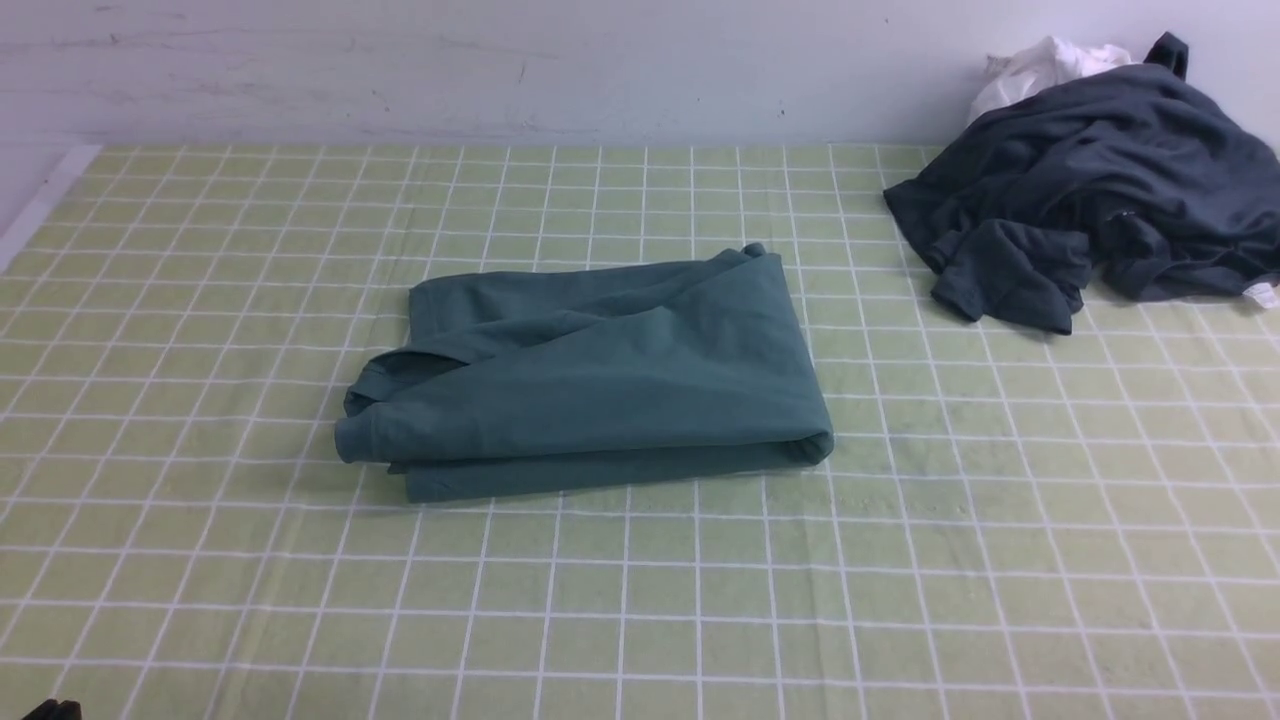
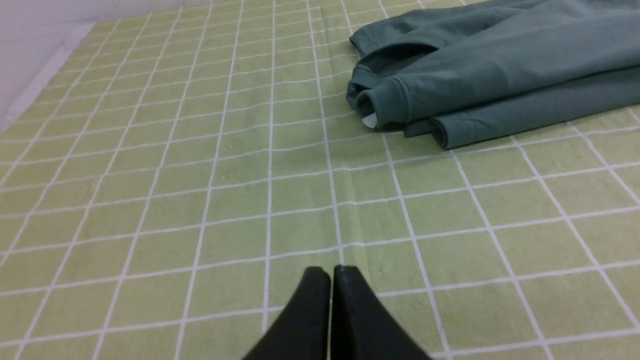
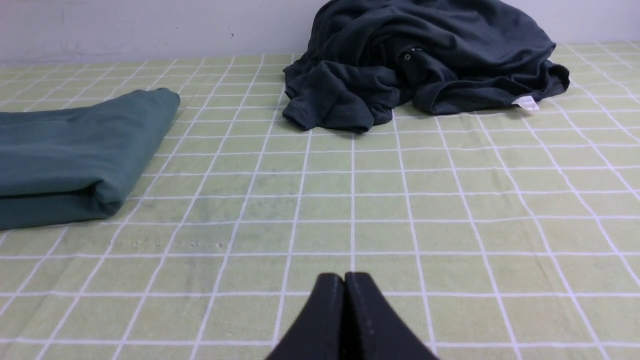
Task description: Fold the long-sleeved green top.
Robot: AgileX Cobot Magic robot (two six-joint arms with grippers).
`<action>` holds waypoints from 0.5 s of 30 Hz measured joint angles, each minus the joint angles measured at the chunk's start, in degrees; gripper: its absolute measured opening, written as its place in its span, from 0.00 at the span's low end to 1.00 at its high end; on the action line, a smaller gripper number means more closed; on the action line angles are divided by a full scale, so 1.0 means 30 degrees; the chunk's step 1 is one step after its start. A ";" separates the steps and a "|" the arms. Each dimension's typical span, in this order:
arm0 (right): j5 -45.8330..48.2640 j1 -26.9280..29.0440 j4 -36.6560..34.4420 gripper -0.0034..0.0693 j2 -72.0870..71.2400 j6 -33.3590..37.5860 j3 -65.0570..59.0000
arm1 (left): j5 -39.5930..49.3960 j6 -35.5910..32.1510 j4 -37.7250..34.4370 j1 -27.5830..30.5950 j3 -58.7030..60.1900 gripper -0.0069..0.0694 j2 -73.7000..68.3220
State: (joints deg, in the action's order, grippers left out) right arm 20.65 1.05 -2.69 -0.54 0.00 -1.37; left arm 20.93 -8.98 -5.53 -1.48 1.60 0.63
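Folding looks done on your dull teal-green jersey top (image 1: 600, 380), so keep the left gripper (image 2: 332, 270) and right gripper (image 3: 344, 276) pinched closed, empty, near you.

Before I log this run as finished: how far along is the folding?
Done: the green long-sleeved top lies as a compact layered rectangle on the checked cloth. In hand: nothing; the left tool and right tool are shut, empty, clear of it. Left: perhaps tidying the uneven cuff end.
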 joint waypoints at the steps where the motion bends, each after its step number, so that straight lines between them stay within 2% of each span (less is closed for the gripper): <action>1: 0.0000 0.0000 0.0000 0.03 0.0000 0.0000 0.0000 | 0.0003 0.0460 0.0105 0.0015 0.0000 0.09 0.0000; 15: 0.0000 0.0000 0.0000 0.03 0.0000 0.0000 0.0000 | 0.0060 0.0718 0.0190 0.0043 0.0000 0.09 0.0006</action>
State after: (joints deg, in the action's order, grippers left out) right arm 20.65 1.05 -2.69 -0.54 0.00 -1.37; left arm 21.11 -6.82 -4.96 -1.35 1.60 0.65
